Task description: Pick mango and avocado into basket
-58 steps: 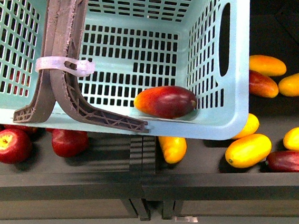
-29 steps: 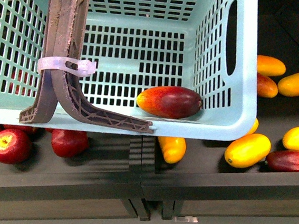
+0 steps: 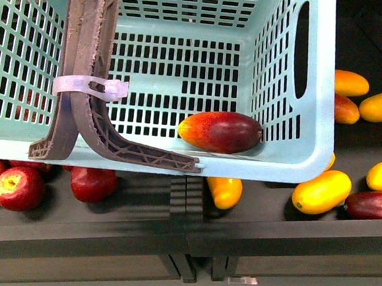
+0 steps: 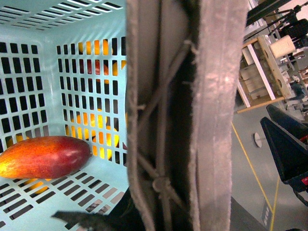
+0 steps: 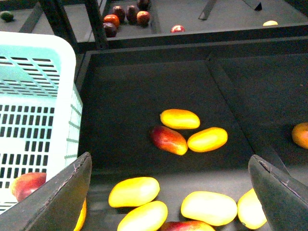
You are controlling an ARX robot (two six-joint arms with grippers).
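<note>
The light teal basket point(image 3: 295, 167) hangs tilted over the fruit shelf and fills the upper front view. Its brown-grey handle point(image 3: 91, 58) carries a white zip tie point(image 3: 91, 85). A red-to-orange mango point(image 3: 220, 132) lies on the basket floor by the near right corner, and the left wrist view shows this mango point(image 4: 45, 156) too. My left gripper point(image 4: 166, 209) is shut on the handle point(image 4: 216, 120), its fingers mostly hidden. My right gripper point(image 5: 171, 202) is open above loose yellow mangoes, beside the basket wall point(image 5: 38, 62). A small dark green fruit, perhaps the avocado point(image 5: 6, 16), lies on a far shelf.
Red apples point(image 3: 19, 188) lie under the basket's left side. Yellow mangoes point(image 3: 321, 191) and a red one point(image 3: 380, 204) lie on the dark shelf at right. More mangoes point(image 5: 168, 139) sit further back. The shelf's front lip point(image 3: 187, 241) runs along the near side.
The basket has swung a little to the right, and the mango inside has shifted right with it. The fruit on the shelf has stayed put.
</note>
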